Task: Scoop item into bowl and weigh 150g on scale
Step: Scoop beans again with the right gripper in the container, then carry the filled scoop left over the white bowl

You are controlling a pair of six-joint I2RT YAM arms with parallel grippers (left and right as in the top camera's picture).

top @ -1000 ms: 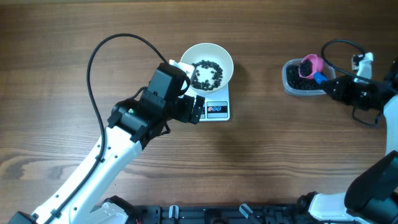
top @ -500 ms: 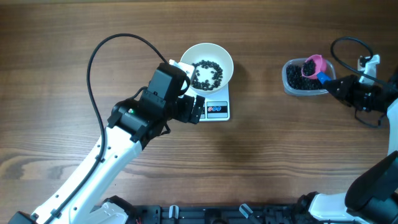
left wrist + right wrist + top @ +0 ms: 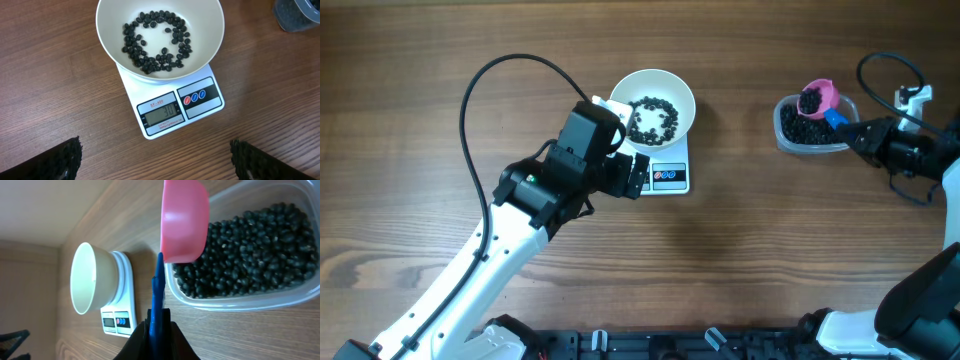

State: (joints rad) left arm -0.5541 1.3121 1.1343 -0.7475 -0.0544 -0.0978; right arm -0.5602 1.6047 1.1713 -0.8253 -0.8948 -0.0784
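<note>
- Brown wood-grain table point(image 3: 750, 270) fills the whole frame.
- White scale point(image 3: 669, 177) lies directly on it, upper centre of the frame.
- Clear plastic tub point(image 3: 783, 137) sits on it, upper right.

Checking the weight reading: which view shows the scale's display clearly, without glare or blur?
Left wrist: the display is evenly lit, glare-free, digits slightly soft. Overhead: the scale is too small to read. Right wrist: scale sideways, distant, unreadable.

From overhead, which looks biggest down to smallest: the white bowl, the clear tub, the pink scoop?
1. white bowl, largest
2. clear tub, about as wide but narrower the other way
3. pink scoop, clearly smallest
</note>
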